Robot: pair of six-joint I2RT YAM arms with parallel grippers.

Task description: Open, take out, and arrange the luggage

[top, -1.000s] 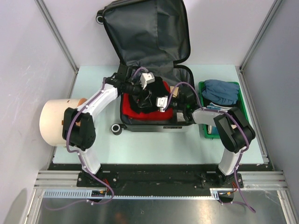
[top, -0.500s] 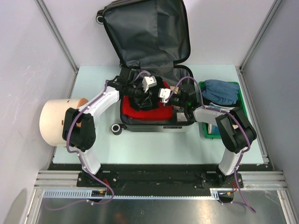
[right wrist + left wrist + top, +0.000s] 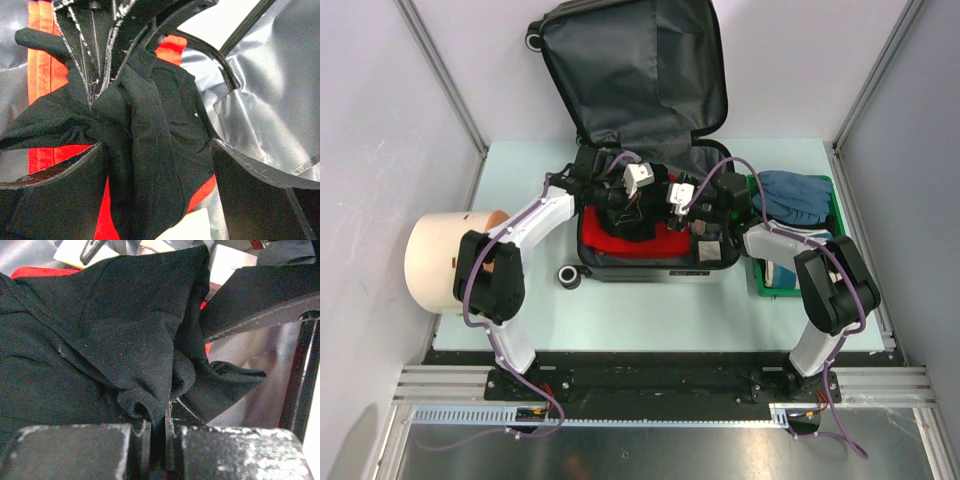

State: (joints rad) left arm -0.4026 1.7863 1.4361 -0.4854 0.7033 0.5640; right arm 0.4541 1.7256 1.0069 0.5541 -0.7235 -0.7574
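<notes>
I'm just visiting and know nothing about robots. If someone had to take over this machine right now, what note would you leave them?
Left fingers: shut, pinching a black garment over the luggage.
Right fingers: open, one on each side of the same garment, not clamping it.
Luggage: open on the table, lid tipped back; a red garment lies inside under the black one.
Done: luggage open; blue clothing sits in the green bin to its right.
Left to do: lift out the black garment, then the red one, and arrange them.
</notes>
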